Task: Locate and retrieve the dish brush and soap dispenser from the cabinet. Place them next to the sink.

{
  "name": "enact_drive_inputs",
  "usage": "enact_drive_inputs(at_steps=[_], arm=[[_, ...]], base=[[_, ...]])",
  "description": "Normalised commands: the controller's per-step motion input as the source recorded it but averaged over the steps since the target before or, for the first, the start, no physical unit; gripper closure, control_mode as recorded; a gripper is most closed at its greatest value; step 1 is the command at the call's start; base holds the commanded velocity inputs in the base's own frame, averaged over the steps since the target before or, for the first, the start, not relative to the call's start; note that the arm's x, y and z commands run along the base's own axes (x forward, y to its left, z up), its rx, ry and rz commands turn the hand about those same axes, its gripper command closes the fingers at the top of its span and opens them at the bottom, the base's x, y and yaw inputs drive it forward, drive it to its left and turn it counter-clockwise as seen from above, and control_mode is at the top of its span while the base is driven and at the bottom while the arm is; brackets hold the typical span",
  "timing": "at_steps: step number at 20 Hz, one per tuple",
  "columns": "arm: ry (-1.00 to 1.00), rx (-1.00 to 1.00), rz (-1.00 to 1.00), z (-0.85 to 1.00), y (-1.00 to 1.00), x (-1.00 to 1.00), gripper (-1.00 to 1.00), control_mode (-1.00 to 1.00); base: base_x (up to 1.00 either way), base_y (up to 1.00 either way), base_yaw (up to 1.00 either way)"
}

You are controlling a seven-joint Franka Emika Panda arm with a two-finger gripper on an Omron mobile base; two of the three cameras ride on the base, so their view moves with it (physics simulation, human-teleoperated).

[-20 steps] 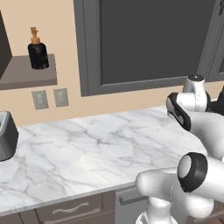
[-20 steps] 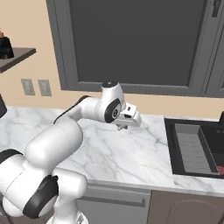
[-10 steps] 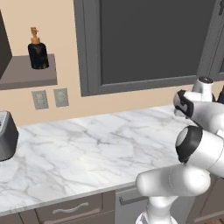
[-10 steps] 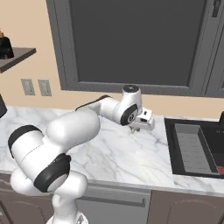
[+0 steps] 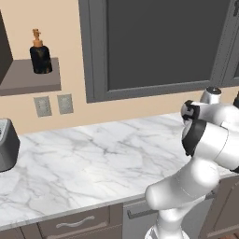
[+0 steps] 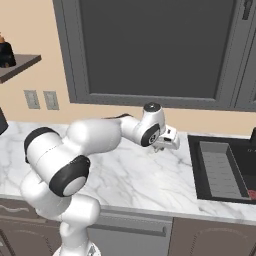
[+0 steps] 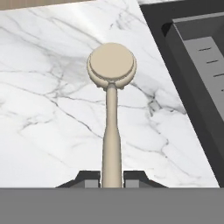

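Holding the dish brush (image 7: 111, 109) by its handle, my hand (image 7: 111, 178) hangs over the marble counter (image 7: 48, 113) just left of the sink (image 7: 192, 57). I should lower gently, lay it flat beside the rim, then release.

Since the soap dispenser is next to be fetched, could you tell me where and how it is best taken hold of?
Probably the squat black body of the soap dispenser, with the fingers closing on its two sides, coming level from the open front of the shelf. It stands upright, the wall is behind it, and the narrow copper pump on top offers less to hold.
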Motion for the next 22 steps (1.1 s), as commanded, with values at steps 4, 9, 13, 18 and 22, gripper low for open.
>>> enact_drive_inputs(at_steps=[4,9,13,18,22], arm=[[-0.07,0.0,0.01,-0.29,-0.13,0.26,1.0,-1.0],[-0.05,0.01,0.02,-0.25,-0.17,0.22,1.0,-1.0],[0.0,0.0,0.03,-0.18,-0.02,0.27,1.0,-1.0],[0.0,0.0,0.02,-0.15,-0.01,0.25,1.0,-1.0],[0.0,0.0,0.02,-0.18,-0.02,0.17,1.0,-1.0]], base=[[0.0,0.0,0.0],[0.0,0.0,0.0],[0.0,0.0,0.0],[0.0,0.0,0.0],[0.0,0.0,0.0]])
